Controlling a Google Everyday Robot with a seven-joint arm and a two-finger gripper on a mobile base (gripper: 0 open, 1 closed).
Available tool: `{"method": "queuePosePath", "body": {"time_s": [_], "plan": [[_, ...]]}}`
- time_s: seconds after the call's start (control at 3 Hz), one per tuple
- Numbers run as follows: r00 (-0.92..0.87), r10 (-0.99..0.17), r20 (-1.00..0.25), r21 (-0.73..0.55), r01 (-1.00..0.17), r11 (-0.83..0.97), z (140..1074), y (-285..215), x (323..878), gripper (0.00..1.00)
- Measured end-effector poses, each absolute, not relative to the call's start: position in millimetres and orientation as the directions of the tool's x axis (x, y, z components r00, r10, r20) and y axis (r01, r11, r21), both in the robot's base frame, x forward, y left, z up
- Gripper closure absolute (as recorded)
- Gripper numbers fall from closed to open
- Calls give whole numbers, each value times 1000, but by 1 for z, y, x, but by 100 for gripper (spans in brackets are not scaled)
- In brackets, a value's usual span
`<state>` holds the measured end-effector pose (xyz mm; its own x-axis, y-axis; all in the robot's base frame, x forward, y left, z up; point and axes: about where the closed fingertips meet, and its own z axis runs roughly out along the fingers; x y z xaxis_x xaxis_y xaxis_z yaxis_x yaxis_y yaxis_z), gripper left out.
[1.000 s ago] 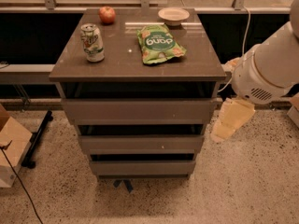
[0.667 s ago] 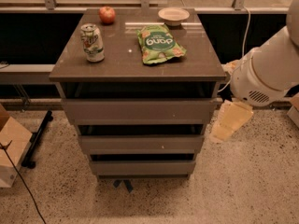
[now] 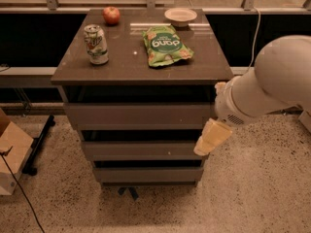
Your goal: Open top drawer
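The top drawer (image 3: 138, 115) is the widest grey handleless front, just under the dark cabinet top (image 3: 127, 64). It looks closed, in line with the cabinet. My gripper (image 3: 210, 139), pale yellow at the end of the white arm (image 3: 272, 81), hangs at the cabinet's right front corner. It is level with the gap between the top drawer and the middle drawer (image 3: 141, 150). I cannot tell whether it touches the drawer front.
The bottom drawer (image 3: 146, 174) sits lowest. On the cabinet top are a soda can (image 3: 96, 44), a red apple (image 3: 111, 15), a green chip bag (image 3: 165, 45) and a white bowl (image 3: 180, 16). A cardboard box (image 3: 12, 152) and a cable lie on the floor at left.
The arm and gripper have moved left and slightly down, closer to the cabinet's right front corner. The drawers have not moved.
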<state>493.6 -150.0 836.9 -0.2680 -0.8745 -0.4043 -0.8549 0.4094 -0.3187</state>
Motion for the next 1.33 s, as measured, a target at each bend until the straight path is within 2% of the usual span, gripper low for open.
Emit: {"method": "queuePosePath", "body": {"time_s": [0.33, 1.33], "plan": [[-305, -834, -459, -258, -853, 453, 800, -145, 511, 0], [-293, -815, -499, -288, -831, 475, 775, -123, 534, 0]]}}
